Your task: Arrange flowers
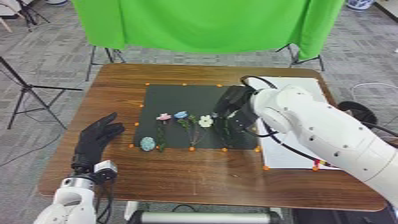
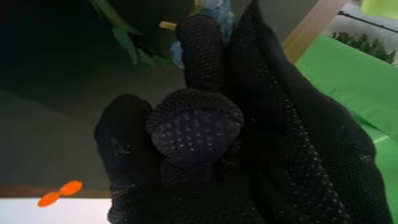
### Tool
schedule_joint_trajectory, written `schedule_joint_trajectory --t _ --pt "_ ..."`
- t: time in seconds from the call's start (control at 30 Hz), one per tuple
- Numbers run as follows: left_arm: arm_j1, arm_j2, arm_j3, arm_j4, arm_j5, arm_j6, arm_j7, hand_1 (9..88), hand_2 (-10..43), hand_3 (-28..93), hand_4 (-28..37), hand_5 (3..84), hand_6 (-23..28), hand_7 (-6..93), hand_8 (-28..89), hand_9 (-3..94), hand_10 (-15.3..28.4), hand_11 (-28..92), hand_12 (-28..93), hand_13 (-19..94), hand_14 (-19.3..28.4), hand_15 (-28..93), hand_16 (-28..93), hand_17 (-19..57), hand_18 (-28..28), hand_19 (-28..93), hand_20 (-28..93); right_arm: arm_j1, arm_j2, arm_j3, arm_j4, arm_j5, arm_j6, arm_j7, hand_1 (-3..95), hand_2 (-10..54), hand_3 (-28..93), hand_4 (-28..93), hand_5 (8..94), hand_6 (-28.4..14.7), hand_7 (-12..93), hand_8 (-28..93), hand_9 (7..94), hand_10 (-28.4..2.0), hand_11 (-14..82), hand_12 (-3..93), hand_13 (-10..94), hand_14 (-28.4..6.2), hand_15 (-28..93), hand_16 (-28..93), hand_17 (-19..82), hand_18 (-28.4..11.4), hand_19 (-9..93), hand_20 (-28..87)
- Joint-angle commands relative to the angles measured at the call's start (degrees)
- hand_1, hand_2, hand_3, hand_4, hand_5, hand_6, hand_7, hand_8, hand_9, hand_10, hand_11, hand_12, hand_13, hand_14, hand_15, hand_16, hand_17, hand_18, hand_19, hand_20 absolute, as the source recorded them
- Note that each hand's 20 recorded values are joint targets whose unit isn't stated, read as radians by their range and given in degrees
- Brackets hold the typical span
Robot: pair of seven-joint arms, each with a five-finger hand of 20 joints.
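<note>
Right hand above the dark mat, flowers in a row

We see the right hand (image 1: 233, 101) over the right part of the dark mat (image 1: 164, 95), its arm coming from the right side. This hand is nearly closed. In the right wrist view, a bit of blue (image 2: 213, 14) is close against the glove; if it is held or lies behind, we cannot tell.

On the mat, from left to right, we find the pink flower (image 1: 163, 116), the blue flower (image 1: 181, 114) and the white flower (image 1: 205, 121). Their stems go toward the near side. More green stems (image 1: 226, 132) lie to the right of the white flower, partly covered by the right hand. At the near left corner of the mat is a pale blue oval (image 1: 147, 144).

The left hand (image 1: 91, 141) is above the left part of the table (image 1: 204, 185), with its fingers extended and a little spread. At the right of the mat we have the white sheet (image 1: 289, 156).
</note>
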Motion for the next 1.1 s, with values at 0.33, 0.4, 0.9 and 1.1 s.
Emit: schedule_joint_trajectory --t 0.33,0.4,0.9,1.1 --pt "1.2 -0.60 1.38 1.45 0.06 -1.29 -2.04 20.3 -4.1 76 -28.2 47.7 1.8 13.7 -7 50.4 13.3 21 13 41 17.0 24 -1 9.6 11.8 5 18 0.5 2.1 3.9 -1.2 2.1 -5.5 -0.7 41.3 -9.3 65 -13 65.5 1.2 14 -9 79.8 -13.6 15.7 17.2 90 -3.6 62 30 63 -15.4 93 57" --pt "1.3 -0.55 1.34 1.41 0.11 -1.30 -1.96 20.4 -4.1 76 -28.2 47.7 1.8 13.7 -7 50.4 13.3 21 13 41 17.0 24 -1 9.6 11.8 5 18 0.4 2.5 5.1 -1.8 2.0 -5.4 -1.5 39.6 -9.4 65 -13 63.9 1.0 13 -10 80.0 -13.8 16.1 17.4 90 -3.7 62 29 63 -15.5 93 57" --pt "1.9 -0.64 1.08 1.12 0.00 -1.03 -1.63 20.3 -4.1 76 -28.2 47.6 1.7 13.8 -7 50.4 13.4 21 13 41 16.9 24 -1 9.6 11.9 5 18 2.8 10.9 4.3 -1.8 -43.8 -3.8 -0.7 27.8 -9.5 67 -14 46.3 -2.8 9 -7 52.4 -18.2 7.4 17.3 76 -9.1 63 28 51 -18.2 93 49" --pt "1.6 -0.66 1.32 1.28 0.08 -1.26 -1.62 20.4 -4.2 76 -28.2 47.6 1.7 13.9 -7 50.4 13.4 21 13 41 16.8 24 -1 9.6 11.8 5 18 2.1 10.9 2.4 3.7 -50.2 -10.5 2.1 23.5 -9.5 64 -16 38.4 -4.5 5 -5 44.5 -20.4 5.0 17.4 72 -11.9 63 27 47 -20.2 92 47"
